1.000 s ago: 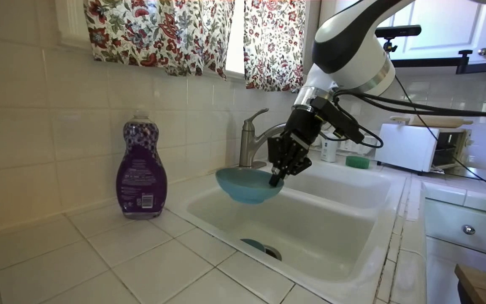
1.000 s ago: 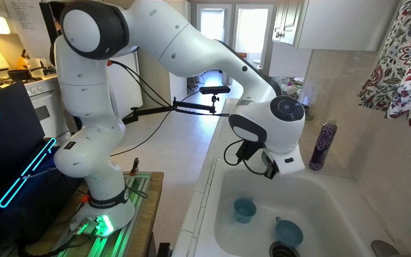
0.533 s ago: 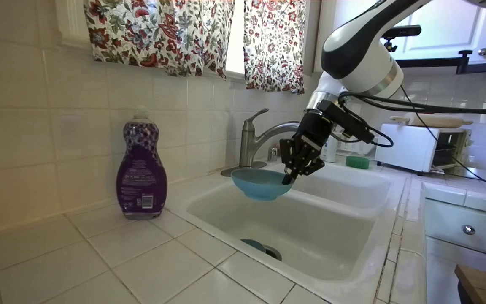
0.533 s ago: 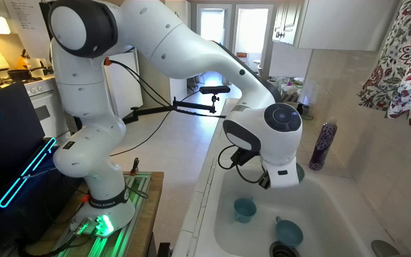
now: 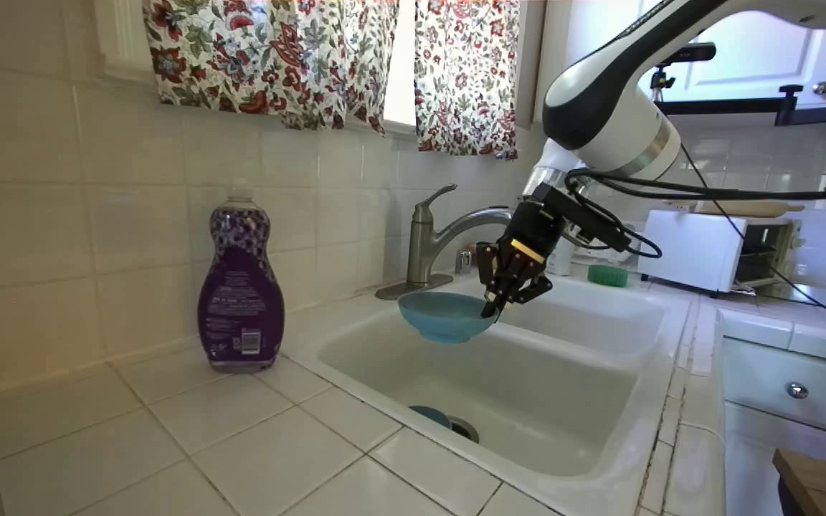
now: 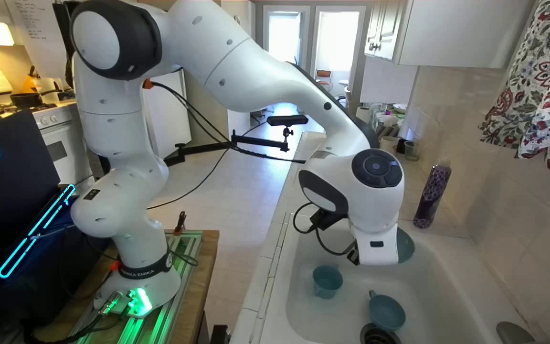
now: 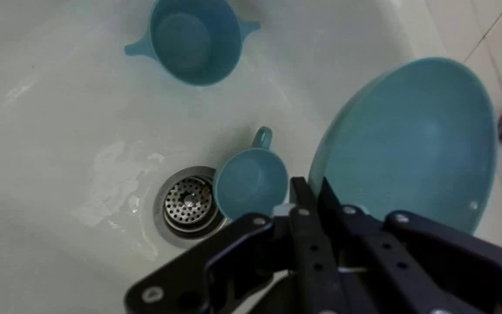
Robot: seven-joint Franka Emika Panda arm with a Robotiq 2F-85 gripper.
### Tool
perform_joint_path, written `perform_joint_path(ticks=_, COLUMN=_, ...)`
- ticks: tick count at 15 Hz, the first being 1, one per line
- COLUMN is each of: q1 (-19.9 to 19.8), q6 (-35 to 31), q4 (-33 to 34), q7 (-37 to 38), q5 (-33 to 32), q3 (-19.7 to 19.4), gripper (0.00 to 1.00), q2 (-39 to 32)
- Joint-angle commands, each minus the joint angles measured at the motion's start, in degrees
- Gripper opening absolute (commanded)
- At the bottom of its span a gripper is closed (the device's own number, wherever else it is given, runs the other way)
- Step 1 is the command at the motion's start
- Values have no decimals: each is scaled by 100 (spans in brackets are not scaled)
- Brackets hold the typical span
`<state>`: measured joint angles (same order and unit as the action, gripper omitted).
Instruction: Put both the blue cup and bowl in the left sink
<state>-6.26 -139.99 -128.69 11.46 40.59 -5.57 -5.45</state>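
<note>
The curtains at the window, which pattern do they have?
The curtains have a floral print, with red and green on white, clearest in an exterior view.

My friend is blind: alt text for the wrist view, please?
A black robot gripper holds a wide round teal bowl by its rim over a white sink. In the sink, a one-handled teal cup partly overlaps a round metal drain; a two-handled teal cup stands apart.

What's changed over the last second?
In an exterior view, the bowl has moved right in the picture, away from the purple bottle, carried by fingers pinching its rim. Nothing newly grasped or released. The drain-side cup, two-handled cup and bottle stayed put.
</note>
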Motion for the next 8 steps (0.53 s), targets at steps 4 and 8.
perform_joint_path(ticks=4, q1=-187, q6=-981, q4=-118, q7=827, q5=94, q3=-269, gripper=1, q2=-651)
perform_joint_path(ticks=8, q1=-142, q6=-1208, q4=-131, q7=1521, q5=11, q3=-351, gripper=1, q2=-967)
